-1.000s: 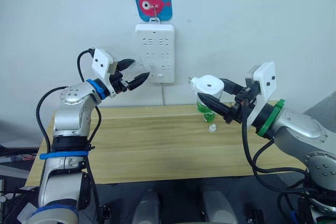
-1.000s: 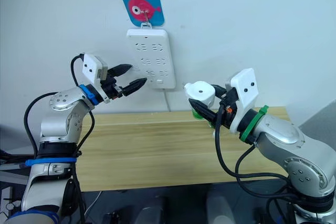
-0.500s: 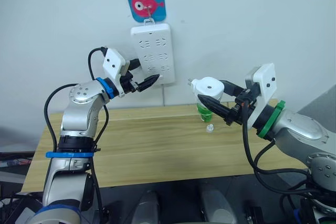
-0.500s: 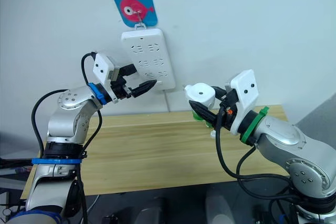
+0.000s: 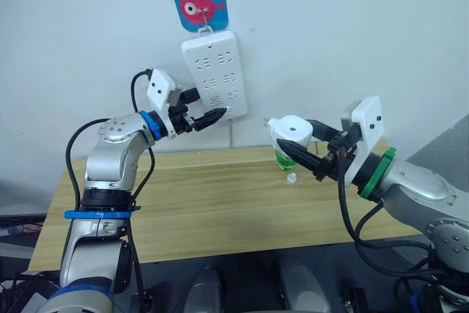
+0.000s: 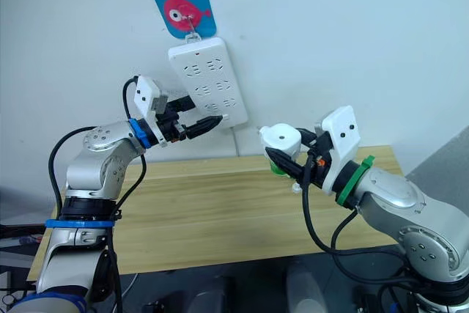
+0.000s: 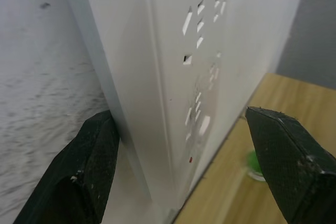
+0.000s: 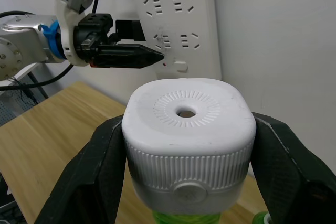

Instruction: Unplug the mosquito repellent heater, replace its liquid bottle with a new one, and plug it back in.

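Heater held over the table, strip flanked at the wall

Strip [image 5: 215, 73] hangs tilted, left gripper [image 7: 184, 166] spread around its lower end; right gripper [image 8: 189, 166] grasps heater [image 8: 189, 132]; green bottle [image 5: 286, 157] mostly hidden beneath it; small cap [image 5: 292, 178] on table [image 5: 183, 196].

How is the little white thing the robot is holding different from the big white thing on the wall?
The mosquito repellent heater is small and rounded; the power strip is long and flat. The heater sits in the right gripper's fingers; the strip hangs tilted on the wall, with the left gripper's fingers on either side of its lower end. The heater has one round top hole; the strip has many slots. Both are white.
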Robot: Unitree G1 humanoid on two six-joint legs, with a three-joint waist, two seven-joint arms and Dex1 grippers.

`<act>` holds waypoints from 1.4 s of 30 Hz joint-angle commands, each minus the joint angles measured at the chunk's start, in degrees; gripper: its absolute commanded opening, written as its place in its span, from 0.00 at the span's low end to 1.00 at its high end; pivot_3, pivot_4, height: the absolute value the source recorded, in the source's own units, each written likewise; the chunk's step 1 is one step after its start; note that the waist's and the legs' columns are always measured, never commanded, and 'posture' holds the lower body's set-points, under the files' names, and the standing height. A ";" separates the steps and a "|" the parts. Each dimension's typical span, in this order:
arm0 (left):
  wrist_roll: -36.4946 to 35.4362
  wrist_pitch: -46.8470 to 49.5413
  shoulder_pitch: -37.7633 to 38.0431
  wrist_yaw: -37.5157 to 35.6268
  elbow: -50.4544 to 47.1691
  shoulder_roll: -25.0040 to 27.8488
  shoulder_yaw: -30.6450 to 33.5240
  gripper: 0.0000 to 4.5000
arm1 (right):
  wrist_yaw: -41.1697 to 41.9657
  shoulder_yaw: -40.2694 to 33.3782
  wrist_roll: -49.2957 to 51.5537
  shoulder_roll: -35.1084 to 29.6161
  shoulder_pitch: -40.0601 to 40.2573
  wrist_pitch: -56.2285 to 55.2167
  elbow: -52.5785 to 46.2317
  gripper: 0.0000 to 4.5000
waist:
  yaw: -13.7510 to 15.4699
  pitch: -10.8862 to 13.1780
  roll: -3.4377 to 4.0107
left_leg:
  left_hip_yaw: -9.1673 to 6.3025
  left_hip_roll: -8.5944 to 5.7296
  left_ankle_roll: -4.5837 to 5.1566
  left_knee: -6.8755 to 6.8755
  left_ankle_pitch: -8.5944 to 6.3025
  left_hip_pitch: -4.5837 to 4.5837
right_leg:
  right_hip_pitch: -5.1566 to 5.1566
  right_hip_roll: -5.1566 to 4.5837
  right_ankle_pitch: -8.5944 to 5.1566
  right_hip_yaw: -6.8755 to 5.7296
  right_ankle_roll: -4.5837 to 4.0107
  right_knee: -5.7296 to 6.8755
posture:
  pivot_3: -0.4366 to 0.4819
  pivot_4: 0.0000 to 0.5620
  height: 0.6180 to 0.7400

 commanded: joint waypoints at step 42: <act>-5.11 6.48 3.05 2.94 -10.24 -0.16 0.77 0.28 | -5.41 14.20 -19.59 15.83 -21.93 1.29 13.80 0.66 | -0.12 -0.01 0.01 | 0.14 -0.02 -0.15 -0.04 0.09 -0.04 | -0.18 -0.07 0.00 0.11 0.00 0.05 | 0.26 0.33 0.95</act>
